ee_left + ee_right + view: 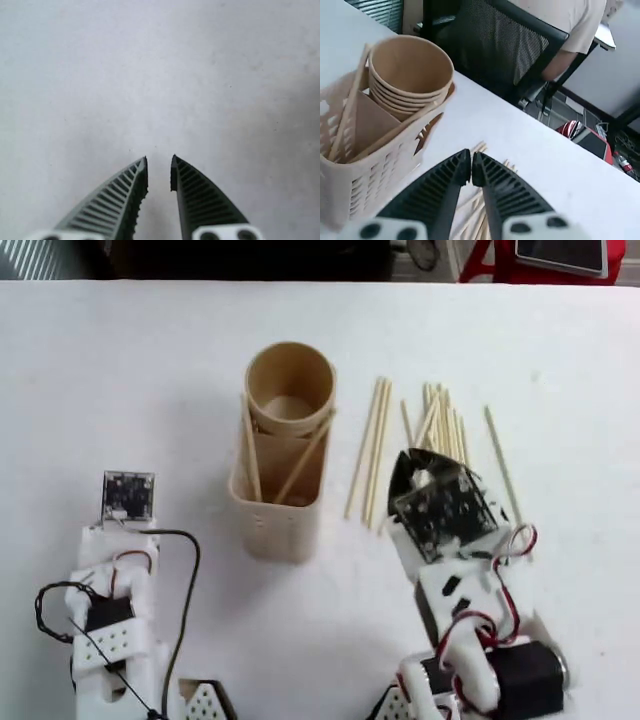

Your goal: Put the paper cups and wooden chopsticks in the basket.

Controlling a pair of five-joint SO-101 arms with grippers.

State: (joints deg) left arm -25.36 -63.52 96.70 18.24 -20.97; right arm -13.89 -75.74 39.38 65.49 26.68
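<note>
I see left hand (159,166) slightly parted over worktop (150,75); right hand (471,161) closed on nothing, above loose wooden chopsticks (372,450) (paper cups (290,400) stacked in basket (275,528)).

Left arm (115,585) — jaws slightly parted; right arm (455,595) — jaws pressed together.

A stack of nested tan paper cups (290,380) stands upright in the far end of a beige perforated basket (275,530) near the middle of the worktop (130,370). Two wooden chopsticks (304,462) lean inside it beside the cups. Many loose chopsticks (372,445) lie flat between the basket and the right edge, pointing roughly at the far edge.
</note>
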